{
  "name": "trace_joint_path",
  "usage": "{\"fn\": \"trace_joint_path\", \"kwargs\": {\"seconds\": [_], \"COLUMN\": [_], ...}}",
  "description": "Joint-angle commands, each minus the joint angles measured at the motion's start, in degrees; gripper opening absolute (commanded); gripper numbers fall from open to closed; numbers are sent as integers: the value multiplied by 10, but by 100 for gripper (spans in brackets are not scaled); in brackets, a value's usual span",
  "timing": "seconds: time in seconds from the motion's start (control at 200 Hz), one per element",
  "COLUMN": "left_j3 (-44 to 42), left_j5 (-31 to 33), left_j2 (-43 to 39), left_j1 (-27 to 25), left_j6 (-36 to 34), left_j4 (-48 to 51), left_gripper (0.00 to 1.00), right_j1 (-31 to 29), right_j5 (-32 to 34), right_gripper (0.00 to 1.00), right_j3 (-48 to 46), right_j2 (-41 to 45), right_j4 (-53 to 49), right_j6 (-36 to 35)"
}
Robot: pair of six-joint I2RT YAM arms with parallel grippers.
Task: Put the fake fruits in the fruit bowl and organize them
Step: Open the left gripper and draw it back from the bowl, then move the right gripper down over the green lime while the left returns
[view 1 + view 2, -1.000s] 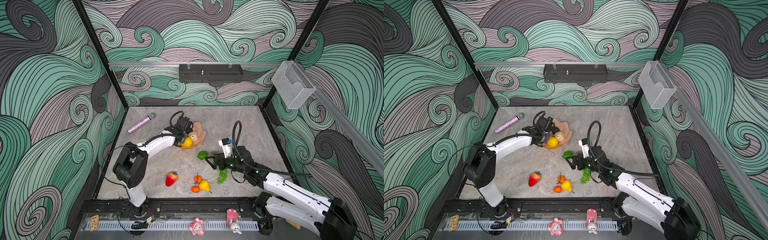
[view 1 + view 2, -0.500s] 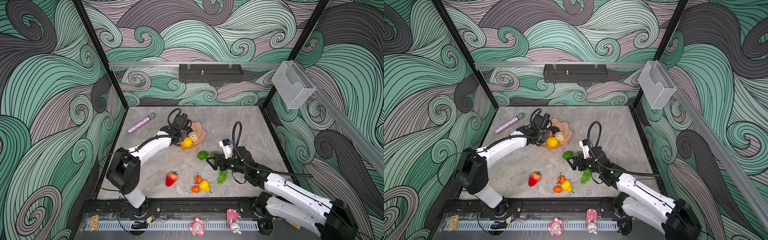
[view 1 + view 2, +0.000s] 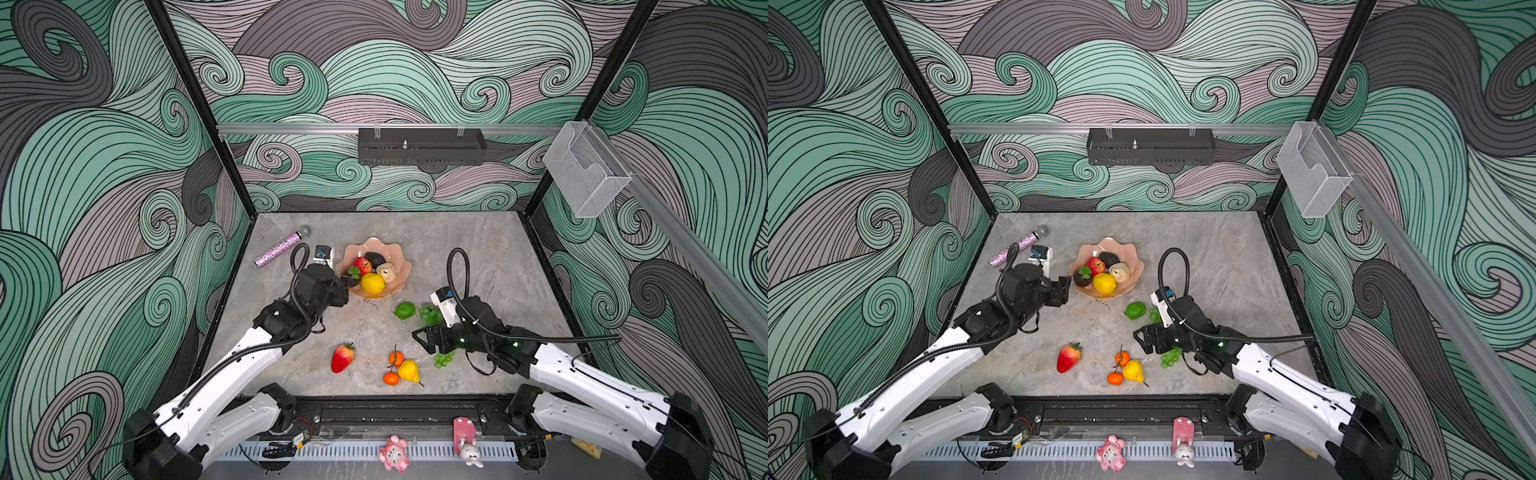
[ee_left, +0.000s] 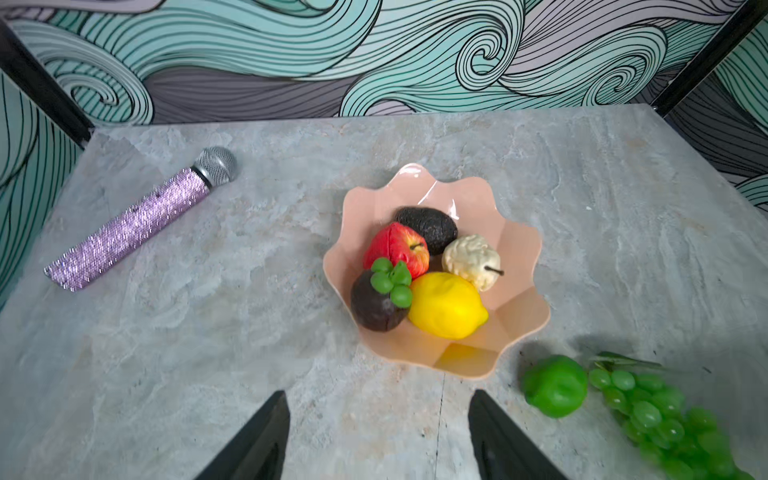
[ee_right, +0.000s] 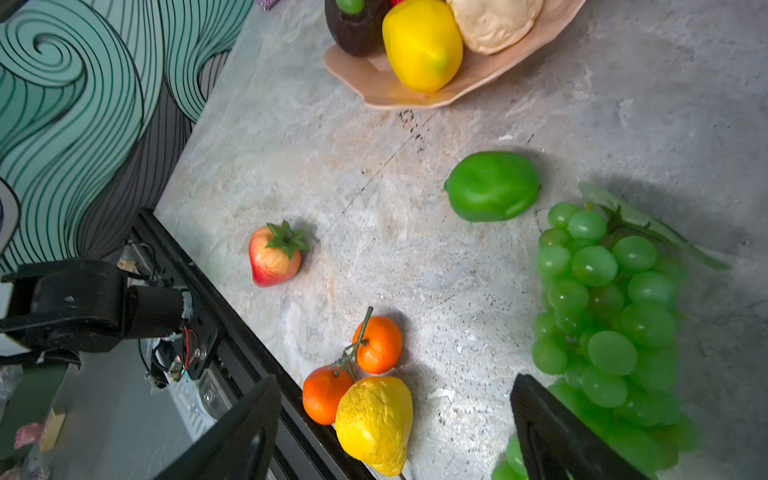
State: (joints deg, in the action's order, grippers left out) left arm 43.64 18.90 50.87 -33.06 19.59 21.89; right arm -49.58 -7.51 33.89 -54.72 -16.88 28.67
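Note:
The salmon-pink fruit bowl (image 3: 400,254) (image 4: 521,322) holds a red apple (image 4: 397,245), a dark avocado (image 4: 428,222), a cream pear (image 4: 469,259), a lemon (image 4: 446,305) and a dark round fruit with green leaves (image 4: 376,305). My left gripper (image 4: 378,399) (image 3: 1064,289) hovers open and empty just in front-left of the bowl. On the table lie a lime (image 3: 404,310), green grapes (image 5: 602,307), a strawberry (image 3: 343,358), two tangerines (image 5: 377,345) and a yellow pear (image 5: 374,422). My right gripper (image 5: 395,382) (image 3: 419,338) is open between pear and grapes, holding nothing.
A glittery pink microphone (image 3: 282,247) lies at the back left of the table. A clear box (image 3: 582,174) hangs on the right wall and a black tray (image 3: 422,145) on the back wall. The black front rail (image 3: 395,411) runs close to the tangerines.
My left gripper has opened and pulled back from over the bowl toward the front-left, leaving the dark leafy fruit in the bowl. The right arm has barely moved.

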Motion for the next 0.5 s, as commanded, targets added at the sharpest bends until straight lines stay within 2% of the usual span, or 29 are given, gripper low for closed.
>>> {"fn": "trace_joint_path", "kwargs": {"seconds": [0.0, 0.085, 0.215, 0.37, 0.49], "left_j3": [-61, -104, -145, -174, -182], "left_j5": [-4, -1, 0, -5, -3], "left_j2": [-71, -125, -171, -191, -203], "left_j1": [6, 6, 6, 7, 6], "left_j6": [74, 95, 117, 124, 130], "left_j4": [-1, 4, 9, -2, 2], "left_gripper": [75, 78, 81, 83, 85], "right_j1": [-18, -19, -6, 18, 25], "right_j5": [53, 67, 134, 79, 81], "right_gripper": [88, 88, 89, 89, 96], "right_j3": [14, 29, 130, 181, 206], "right_j2": [-19, -59, -157, -214, -265], "right_j4": [-26, -11, -96, -77, -69], "right_j6": [-3, -44, -160, -189, -208]}}
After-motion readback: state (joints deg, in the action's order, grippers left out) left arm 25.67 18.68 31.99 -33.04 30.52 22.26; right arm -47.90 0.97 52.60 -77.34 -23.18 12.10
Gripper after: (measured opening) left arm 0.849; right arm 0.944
